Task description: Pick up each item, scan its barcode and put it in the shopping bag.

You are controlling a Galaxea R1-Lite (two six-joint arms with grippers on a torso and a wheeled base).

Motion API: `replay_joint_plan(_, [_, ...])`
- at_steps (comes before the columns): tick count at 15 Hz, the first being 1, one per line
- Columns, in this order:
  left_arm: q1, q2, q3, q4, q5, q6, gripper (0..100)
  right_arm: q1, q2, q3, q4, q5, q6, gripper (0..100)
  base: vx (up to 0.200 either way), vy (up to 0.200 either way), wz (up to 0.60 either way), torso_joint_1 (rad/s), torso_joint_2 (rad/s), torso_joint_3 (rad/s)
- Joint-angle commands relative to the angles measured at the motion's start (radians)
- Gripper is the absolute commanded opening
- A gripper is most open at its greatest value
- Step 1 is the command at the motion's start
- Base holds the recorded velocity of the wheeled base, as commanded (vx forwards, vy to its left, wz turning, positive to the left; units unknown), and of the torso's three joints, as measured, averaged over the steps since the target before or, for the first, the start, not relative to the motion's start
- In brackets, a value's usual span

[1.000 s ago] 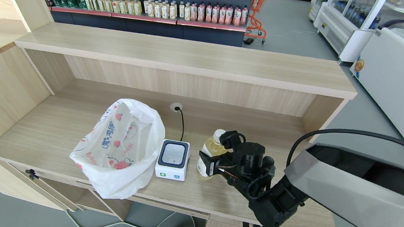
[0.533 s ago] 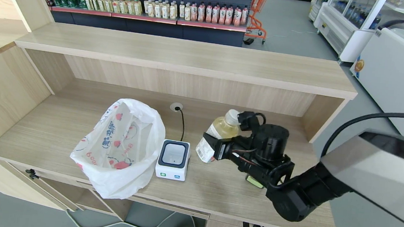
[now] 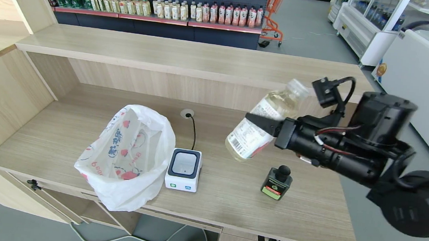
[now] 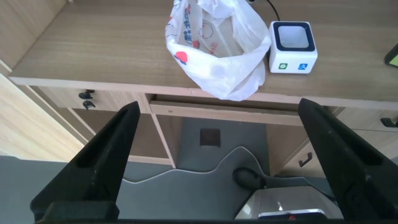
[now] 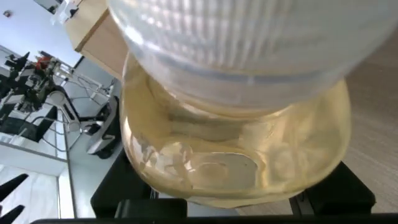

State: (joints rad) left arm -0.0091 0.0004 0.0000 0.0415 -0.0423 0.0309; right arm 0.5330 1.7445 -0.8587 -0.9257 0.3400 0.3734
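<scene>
- Clear plastic bottle (image 3: 264, 117) of pale yellow liquid sits clamped in the right gripper (image 3: 262, 124), black fingers pressed to either side of its body.
- We see it up in the air over the right half of the counter (image 3: 59, 133), tilted, cap end high and toward the back, base low and toward the scanner side.
- White paper label wraps the lower body; barcode (image 3: 237, 144) sits near the base.
- From the right wrist camera, the bottle (image 5: 236, 143) shows a ribbed cap above and smooth liquid-filled walls below.
- Small dark bottle (image 3: 276, 181) with a round black cap and green label stands upright on the counter just below the held one, not touching it.
- Barcode scanner (image 3: 183, 169), a white box with a dark-framed window facing up, stands between the bottles and the shopping bag (image 3: 128, 155); its black cable (image 3: 193, 130) runs back to a port in the counter.
- Bag is thin white plastic with red and blue print, crumpled, mouth open upward, just beside the scanner.
- Left gripper (image 4: 217, 162) is held high in front of the counter's edge, fingers spread wide apart and holding nothing.
- Counter is a pale wood-grain laminate, matte.
</scene>
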Motion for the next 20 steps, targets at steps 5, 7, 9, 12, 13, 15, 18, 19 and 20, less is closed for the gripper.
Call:
replay_joint_plan(5, [0.000, 0.001, 0.000, 0.000, 0.001, 0.000, 100, -0.013, -0.519, 0.049, 0.300, 0.307, 0.150, 0, 0.000, 0.000, 0.00, 0.000, 0.00, 0.000])
replay_joint_plan(7, [0.000, 0.000, 0.000, 0.000, 0.001, 0.000, 100, -0.011, -0.594, 0.040, 0.407, 0.410, 0.151, 0, 0.000, 0.000, 0.00, 0.000, 0.00, 0.000])
replay_joint_plan(9, [0.000, 0.001, 0.000, 0.000, -0.001, 0.000, 100, -0.010, -0.625, 0.038, 0.455, 0.452, 0.157, 0, 0.000, 0.000, 0.00, 0.000, 0.00, 0.000])
replay_joint_plan(12, [0.000, 0.000, 0.000, 0.000, -0.001, 0.000, 100, -0.007, -0.663, 0.037, 0.521, 0.493, 0.219, 0, 0.000, 0.000, 0.00, 0.000, 0.00, 0.000])
replay_joint_plan(13, [0.000, 0.000, 0.000, 0.000, 0.001, 0.000, 100, -0.008, -0.672, 0.015, 0.556, 0.502, 0.222, 0, 0.000, 0.000, 0.00, 0.000, 0.00, 0.000])
replay_joint_plan(15, [0.000, 0.000, 0.000, 0.000, -0.001, 0.000, 100, -0.011, -0.689, -0.029, 0.647, 0.519, 0.228, 0, 0.000, 0.000, 0.00, 0.000, 0.00, 0.000])
replay_joint_plan(18, [0.000, 0.000, 0.000, 0.000, -0.001, 0.000, 100, -0.010, -0.712, -0.005, 0.668, 0.522, 0.228, 0, 0.000, 0.000, 0.00, 0.000, 0.00, 0.000])
replay_joint_plan(19, [0.000, 0.000, 0.000, 0.000, -0.001, 0.000, 100, -0.010, -0.717, 0.004, 0.668, 0.524, 0.228, 0, 0.000, 0.000, 0.00, 0.000, 0.00, 0.000])
replay_joint_plan(20, [0.000, 0.000, 0.000, 0.000, -0.001, 0.000, 100, -0.008, -0.732, 0.020, 0.668, 0.524, 0.228, 0, 0.000, 0.000, 0.00, 0.000, 0.00, 0.000])
